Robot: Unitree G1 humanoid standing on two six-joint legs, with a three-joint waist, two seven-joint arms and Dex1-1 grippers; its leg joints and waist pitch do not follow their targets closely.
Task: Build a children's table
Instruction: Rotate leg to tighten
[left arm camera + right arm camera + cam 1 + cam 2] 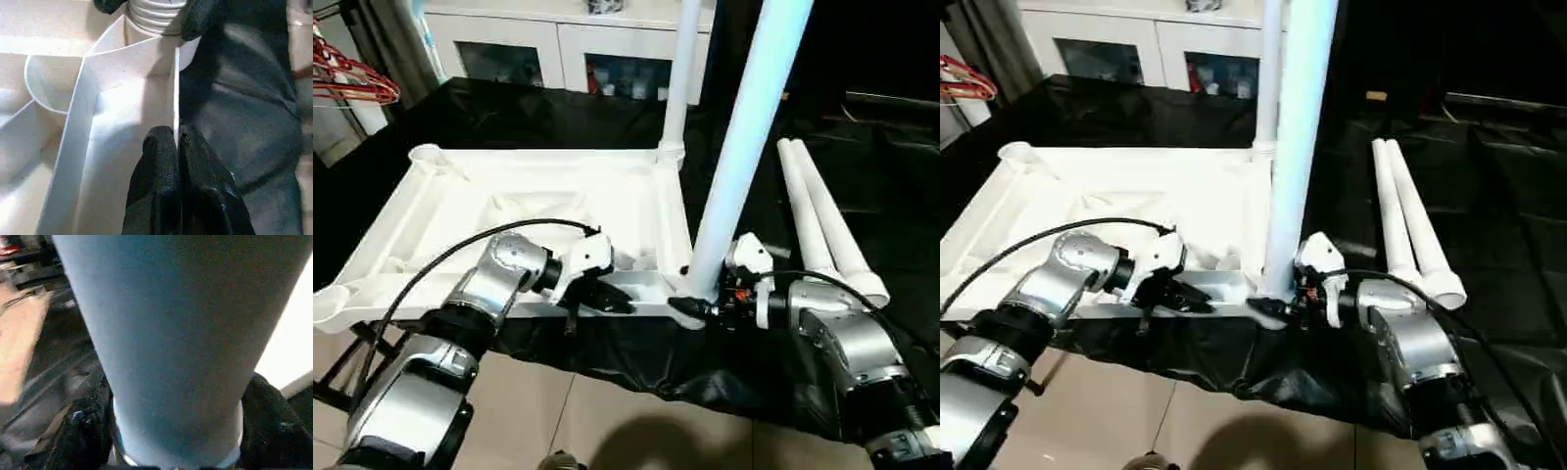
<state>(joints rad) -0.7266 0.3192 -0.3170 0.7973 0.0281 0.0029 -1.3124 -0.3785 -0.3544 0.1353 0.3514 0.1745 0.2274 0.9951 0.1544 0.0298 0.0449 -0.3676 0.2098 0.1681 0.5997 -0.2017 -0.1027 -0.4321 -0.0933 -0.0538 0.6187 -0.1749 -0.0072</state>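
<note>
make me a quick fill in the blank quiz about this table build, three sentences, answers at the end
1. The left gripper pinches the thin rim of the upturned ____.
2. The right gripper has its fingers on either side of the base of an upright ____ at the near corner.
3. On the black cloth to the robot's right, ____ spare legs lie side by side.

Answers: table top; leg; two

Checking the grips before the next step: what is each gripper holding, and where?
Left gripper pinches the table top by its near rim wall. Right gripper clasps the upright leg near its threaded base.
</note>
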